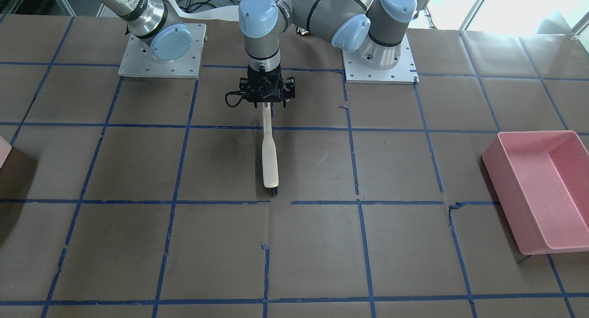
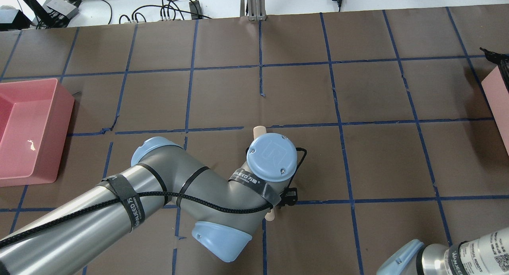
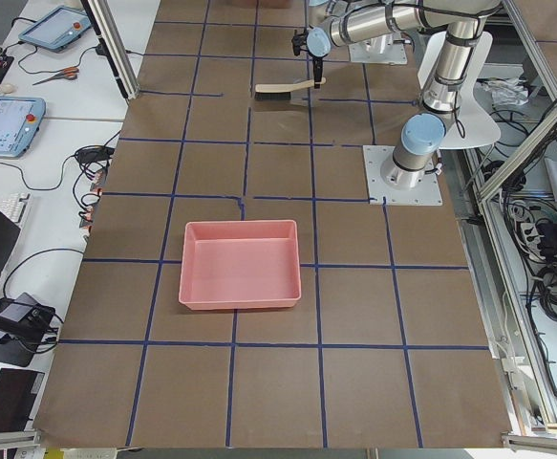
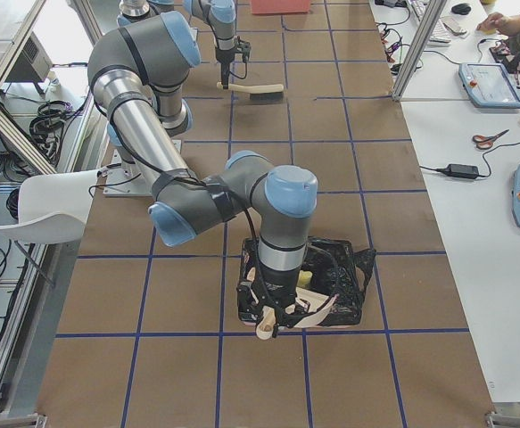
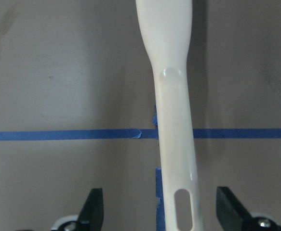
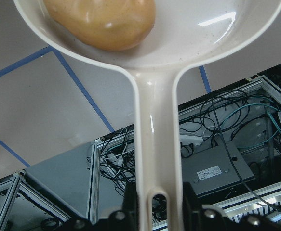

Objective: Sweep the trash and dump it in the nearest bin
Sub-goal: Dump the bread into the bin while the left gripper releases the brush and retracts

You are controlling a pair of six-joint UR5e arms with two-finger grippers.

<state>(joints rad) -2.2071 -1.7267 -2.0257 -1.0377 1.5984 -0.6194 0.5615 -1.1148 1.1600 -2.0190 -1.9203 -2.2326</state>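
Note:
My right gripper (image 6: pixel 159 204) is shut on the handle of a white dustpan (image 6: pixel 154 120). It holds the pan over the bin (image 4: pixel 340 285), a pale pink container lined with a black bag. A tan potato-shaped lump (image 6: pixel 101 19) lies in the pan. The two bread-like chunks cannot be made out. Only a corner of the bin (image 1: pixel 2 152) shows in the front view. My left gripper (image 5: pixel 160 209) is open, its fingers (image 5: pixel 94 211) on either side of the handle of a white brush (image 1: pixel 269 157) that lies on the table.
A large pink rectangular tub (image 1: pixel 538 189) stands on my left side of the table and also shows in the overhead view (image 2: pixel 28 127). Both arm bases (image 1: pixel 161 51) are bolted at the table's near edge. Blue tape lines grid the brown table.

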